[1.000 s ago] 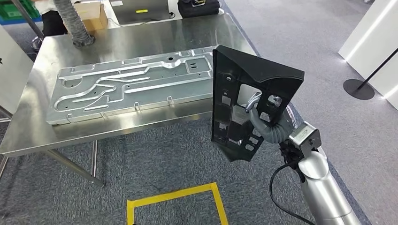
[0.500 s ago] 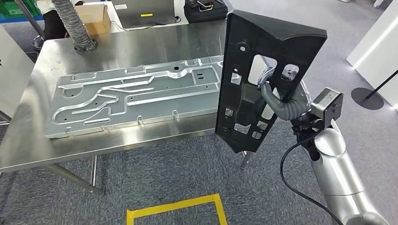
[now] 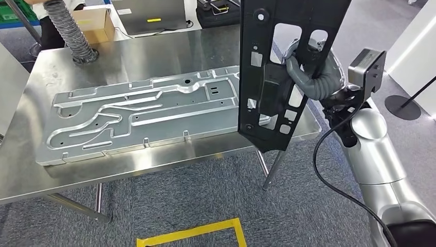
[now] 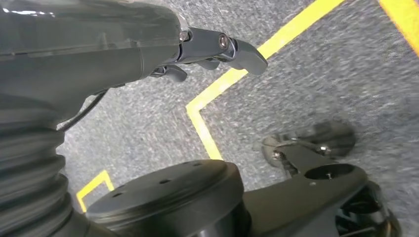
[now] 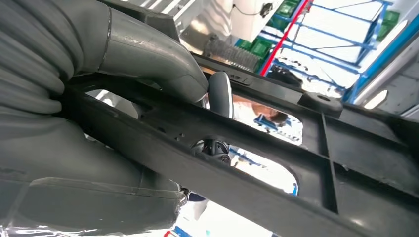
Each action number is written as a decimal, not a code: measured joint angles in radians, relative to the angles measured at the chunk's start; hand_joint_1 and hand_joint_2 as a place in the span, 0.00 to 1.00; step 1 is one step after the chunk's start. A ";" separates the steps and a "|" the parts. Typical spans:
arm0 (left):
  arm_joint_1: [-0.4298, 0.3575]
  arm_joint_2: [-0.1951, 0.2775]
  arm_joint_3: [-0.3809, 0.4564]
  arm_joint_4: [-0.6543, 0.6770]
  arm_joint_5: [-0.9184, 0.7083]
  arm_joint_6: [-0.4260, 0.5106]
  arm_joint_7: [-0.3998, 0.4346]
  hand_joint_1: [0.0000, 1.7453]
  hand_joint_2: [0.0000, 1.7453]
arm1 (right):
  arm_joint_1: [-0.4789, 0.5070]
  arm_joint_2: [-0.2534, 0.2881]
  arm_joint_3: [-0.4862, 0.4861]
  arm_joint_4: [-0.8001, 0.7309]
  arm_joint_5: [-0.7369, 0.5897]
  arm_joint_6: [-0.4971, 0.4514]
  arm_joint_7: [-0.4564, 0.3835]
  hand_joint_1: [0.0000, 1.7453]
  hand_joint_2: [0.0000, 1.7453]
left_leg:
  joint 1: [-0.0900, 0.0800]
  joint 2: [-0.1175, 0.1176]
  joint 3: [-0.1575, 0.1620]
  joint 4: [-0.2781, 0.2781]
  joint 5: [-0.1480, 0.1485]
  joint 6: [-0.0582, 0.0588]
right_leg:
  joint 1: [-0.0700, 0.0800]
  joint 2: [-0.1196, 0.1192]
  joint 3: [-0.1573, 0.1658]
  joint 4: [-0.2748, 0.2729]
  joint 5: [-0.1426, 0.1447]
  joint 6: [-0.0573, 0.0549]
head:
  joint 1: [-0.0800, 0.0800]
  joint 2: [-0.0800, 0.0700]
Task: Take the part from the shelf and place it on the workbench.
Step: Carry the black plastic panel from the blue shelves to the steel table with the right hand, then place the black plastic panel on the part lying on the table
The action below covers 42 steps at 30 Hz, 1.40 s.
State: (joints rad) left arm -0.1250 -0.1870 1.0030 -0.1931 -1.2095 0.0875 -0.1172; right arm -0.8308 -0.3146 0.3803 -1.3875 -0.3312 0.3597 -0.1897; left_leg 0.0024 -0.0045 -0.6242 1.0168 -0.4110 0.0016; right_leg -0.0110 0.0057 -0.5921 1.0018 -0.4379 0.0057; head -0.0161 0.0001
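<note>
1. Black plastic, ribbed and pierced with cut-outs, makes up the part point(image 3: 288, 67), and the right hand point(image 3: 308, 77) holds it: grey fingers hook through one of its openings and wrap a cross-bar, as the right wrist view shows close up with the thumb point(image 5: 148, 59) pressed over the bar of the part point(image 5: 276, 163).
2. Relative to that hand, the part hangs in front of the palm and runs well above and below it. Its long axis stands close to upright, only slightly tilted, with the lower pointed end hanging past the near edge of the desk point(image 3: 154, 164).
3. Hanging low beside the robot's body, the left hand point(image 4: 212, 49) holds nothing. Its dark fingers are loosely extended over grey carpet and yellow floor tape point(image 4: 217, 94). It is far from the part, so the right hand is clearly the one to do the placing.
4. Beyond and to the left of the right hand lies the desk surface, steel and shiny, carrying a large machined metal plate point(image 3: 139, 113) that takes up much of it. Bare steel shows just under and behind the part at the desk's right end.
5. My judgement: the move turns on tipping the long axis from upright to flat and setting it down on that bare strip beside the plate, not on it.
6. Farther off stand a ribbed hose point(image 3: 67, 31), a cardboard box point(image 3: 92, 23) and a laptop point(image 3: 146, 13).
</note>
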 joint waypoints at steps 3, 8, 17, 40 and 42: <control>-0.002 -0.002 0.005 0.000 0.006 -0.002 -0.001 0.00 1.00 | -0.053 -0.002 0.026 0.031 -0.013 -0.007 0.017 0.78 1.00 | 0.000 -0.002 0.006 -0.015 0.004 0.018 | 0.000 -0.001 -0.005 0.004 -0.007 0.018 | 0.000 0.000; -0.006 -0.005 0.012 0.000 0.015 -0.005 -0.003 0.00 1.00 | -0.132 -0.002 0.068 0.088 -0.011 -0.011 0.028 0.78 1.00 | 0.002 -0.003 0.018 -0.021 0.001 0.035 | -0.003 -0.003 -0.140 0.267 -0.119 0.033 | 0.000 0.000; -0.014 -0.008 0.014 0.000 0.006 -0.024 -0.003 0.00 1.00 | -0.279 0.028 0.194 0.273 0.096 -0.017 0.050 0.78 1.00 | -0.007 -0.009 0.025 -0.006 -0.026 0.013 | 0.006 -0.003 -0.050 0.010 0.032 0.005 | 0.000 0.000; -0.028 -0.005 0.007 0.000 -0.015 -0.047 -0.014 0.00 1.00 | -0.531 0.104 0.567 0.651 0.611 -0.154 0.010 0.78 1.00 | 0.007 -0.005 0.013 -0.005 -0.008 0.030 | -0.002 -0.005 -0.170 0.303 -0.109 0.029 | 0.000 0.000; -0.030 -0.006 0.004 0.000 -0.015 -0.051 -0.013 0.00 1.00 | -0.541 0.117 0.593 0.673 0.652 -0.157 0.011 0.78 1.00 | 0.003 -0.007 0.018 -0.001 -0.014 0.029 | -0.001 -0.005 -0.135 0.211 -0.042 0.020 | 0.000 0.000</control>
State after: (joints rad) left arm -0.1549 -0.1931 1.0070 -0.1930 -1.2244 0.0362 -0.1307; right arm -1.3714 -0.1976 0.9735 -0.7147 0.3203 0.2030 -0.1786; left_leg 0.0058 -0.0118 -0.6058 1.0158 -0.4251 0.0306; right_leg -0.0116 0.0008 -0.7268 1.2130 -0.4794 0.0253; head -0.0160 0.0000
